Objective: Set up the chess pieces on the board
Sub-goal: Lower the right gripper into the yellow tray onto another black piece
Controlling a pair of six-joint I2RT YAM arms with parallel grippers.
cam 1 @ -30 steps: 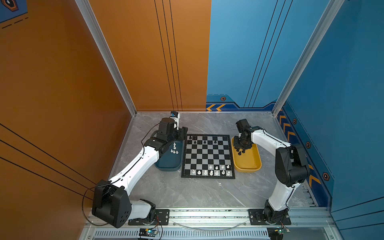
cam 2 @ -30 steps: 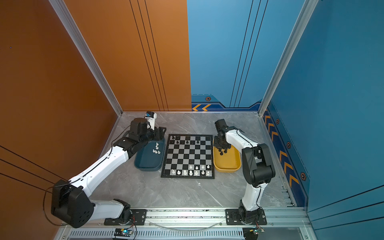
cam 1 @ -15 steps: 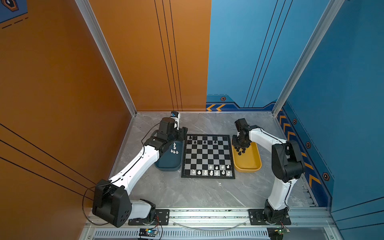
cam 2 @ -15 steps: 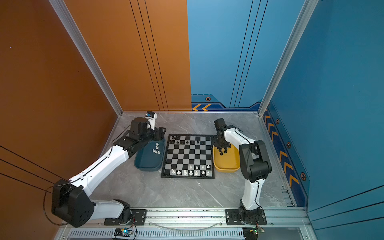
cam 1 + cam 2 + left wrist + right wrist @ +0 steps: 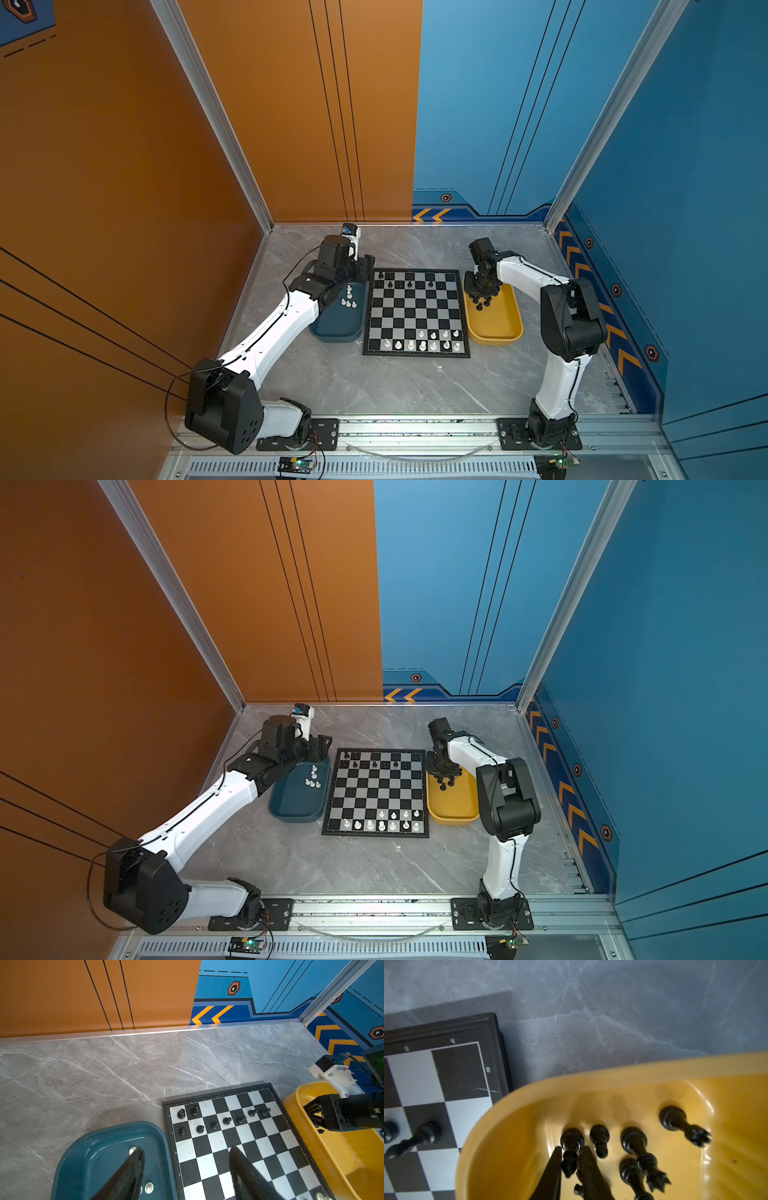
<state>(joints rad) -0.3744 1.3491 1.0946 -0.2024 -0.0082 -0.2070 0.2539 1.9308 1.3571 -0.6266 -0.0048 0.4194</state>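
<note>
Two shallow plastic trays flank a flat square chessboard [image 5: 415, 316] of black and silvery-white squares in a thin black frame, which lies on the grey marble-patterned tabletop [image 5: 395, 386]. Taking the back wall as twelve o'clock in both top views, the dark blue tray [image 5: 332, 330] sits just beside the board at nine o'clock and the yellow tray [image 5: 500, 332] just beside it at three o'clock. Small glossy white pieces [image 5: 433, 344] stand in the two rows along the board's six o'clock edge, and small black pieces [image 5: 409, 284] stand in the two rows along its twelve o'clock edge. A handful of spare white pieces [image 5: 348, 301] cluster in the twelve o'clock half of the blue tray, and several spare black pieces [image 5: 633, 1142] are gathered at the twelve o'clock end of the yellow one. The right gripper [image 5: 572, 1148] reaches down into that end, and its two dark fingers [image 5: 552, 1172] press in on either side of a pointed black piece [image 5: 569, 1164], whose round base appears to rest on the tray floor. The left gripper [image 5: 186, 1149] hangs above the twelve o'clock end of the blue tray beside the board's edge, its fingers [image 5: 133, 1167] spread wide apart and gripping nothing.
</note>
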